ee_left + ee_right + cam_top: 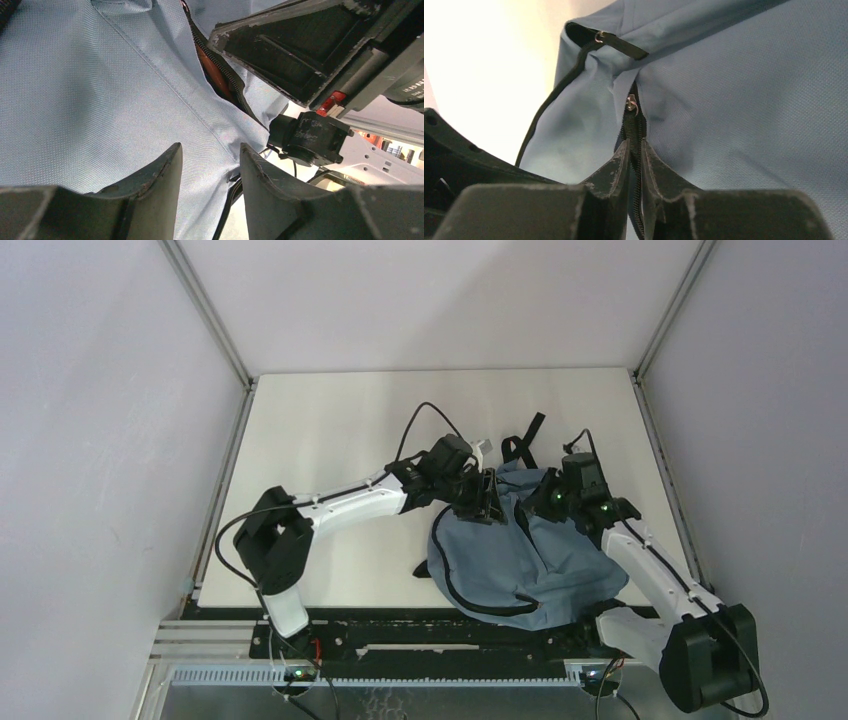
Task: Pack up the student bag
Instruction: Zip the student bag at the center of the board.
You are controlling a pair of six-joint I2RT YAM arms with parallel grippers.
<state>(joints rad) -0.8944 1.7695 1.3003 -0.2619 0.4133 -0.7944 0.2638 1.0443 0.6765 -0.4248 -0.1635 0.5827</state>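
Note:
The student bag [535,565], dusty blue with black trim, lies at the table's near right. My left gripper [487,504] is at its upper left corner. In the left wrist view the gripper [210,148] has its jaws half closed, with the bag's fabric [100,90] between them. A partly open zipper [220,75] shows something orange inside. My right gripper [548,508] is at the bag's top. In the right wrist view that gripper [635,143] is pinched on the black zipper strip [634,127], just below the metal slider [631,105].
The bag's black straps [522,445] trail onto the white table [330,440] behind it. Grey walls close in the left, back and right sides. The right arm's wrist body [300,55] hangs close beside my left gripper.

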